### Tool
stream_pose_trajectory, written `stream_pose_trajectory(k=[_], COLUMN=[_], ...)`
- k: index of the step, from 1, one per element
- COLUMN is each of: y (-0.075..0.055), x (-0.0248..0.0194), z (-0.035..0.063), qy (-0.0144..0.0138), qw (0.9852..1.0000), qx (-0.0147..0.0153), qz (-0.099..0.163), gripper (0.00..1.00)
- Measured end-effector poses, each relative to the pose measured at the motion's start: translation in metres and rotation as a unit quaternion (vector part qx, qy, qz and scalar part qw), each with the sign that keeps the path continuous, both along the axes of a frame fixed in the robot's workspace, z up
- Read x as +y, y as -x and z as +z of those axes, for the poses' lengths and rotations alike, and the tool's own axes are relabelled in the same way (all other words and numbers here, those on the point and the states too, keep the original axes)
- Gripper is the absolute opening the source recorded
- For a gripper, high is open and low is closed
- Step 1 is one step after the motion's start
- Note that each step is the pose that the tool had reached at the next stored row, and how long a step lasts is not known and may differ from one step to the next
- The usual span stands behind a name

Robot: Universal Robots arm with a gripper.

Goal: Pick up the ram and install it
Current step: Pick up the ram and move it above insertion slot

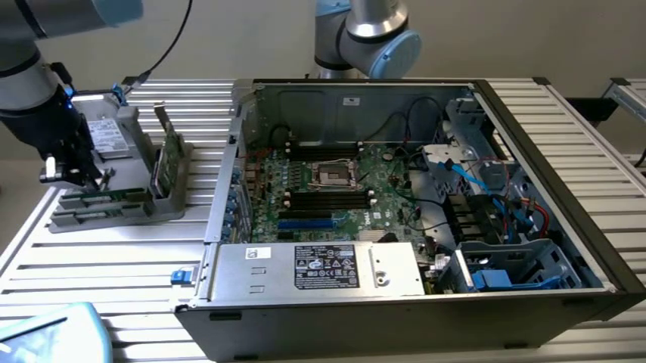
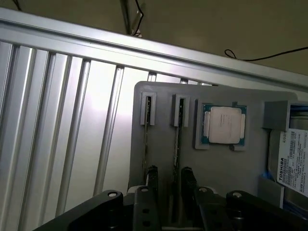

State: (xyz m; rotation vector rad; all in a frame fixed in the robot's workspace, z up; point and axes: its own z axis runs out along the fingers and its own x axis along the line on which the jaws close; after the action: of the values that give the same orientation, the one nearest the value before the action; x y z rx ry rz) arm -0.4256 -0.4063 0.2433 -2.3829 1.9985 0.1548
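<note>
Straddling edge-up ram (image 2: 177, 144), long axis along tray (image 2: 216, 94) slot; gripper (image 2: 169, 170) part open, ungripped.

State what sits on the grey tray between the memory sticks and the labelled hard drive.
A square silver processor chip, seated on the tray; the wrist view shows it.

A white drive label (image 2: 294, 156) is displaying TOSHIBA, printed sideways; the power supply sticker (image 1: 326, 266) is showing unreadable print.

Gripper (image 2: 169, 170) downward, fingers (image 2: 152, 176) apart
</note>
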Motion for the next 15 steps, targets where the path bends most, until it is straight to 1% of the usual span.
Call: stream_pose_trajectory(k=[4, 6, 9, 10, 12, 14, 15], y=[-0.004, -0.005, -0.007, -0.008, -0.009, -0.011, -0.013], x=[-0.0019, -0.0031, -0.0036, -0.0038, -0.0043, -0.0057, -0.0065], z=[-0.0059, -0.0088, -0.0131, -0.0142, -0.0153, -0.0158, -0.0159], qy=[-0.0001, 0.0, -0.0001, -0.0001, 0.0, -0.0001, 0.0], qw=[1.0, 1.0, 1.0, 0.9999, 0.9999, 0.9997, 0.9996], qx=[0.0041, 0.0064, 0.0099, 0.0116, 0.0167, 0.0237, 0.028], qz=[0.0, 0.0, 0.0, 0.0, 0.0, 0.0, 0.0], gripper=[0.33, 0.33, 0.33, 0.33, 0.33, 0.33, 0.33])
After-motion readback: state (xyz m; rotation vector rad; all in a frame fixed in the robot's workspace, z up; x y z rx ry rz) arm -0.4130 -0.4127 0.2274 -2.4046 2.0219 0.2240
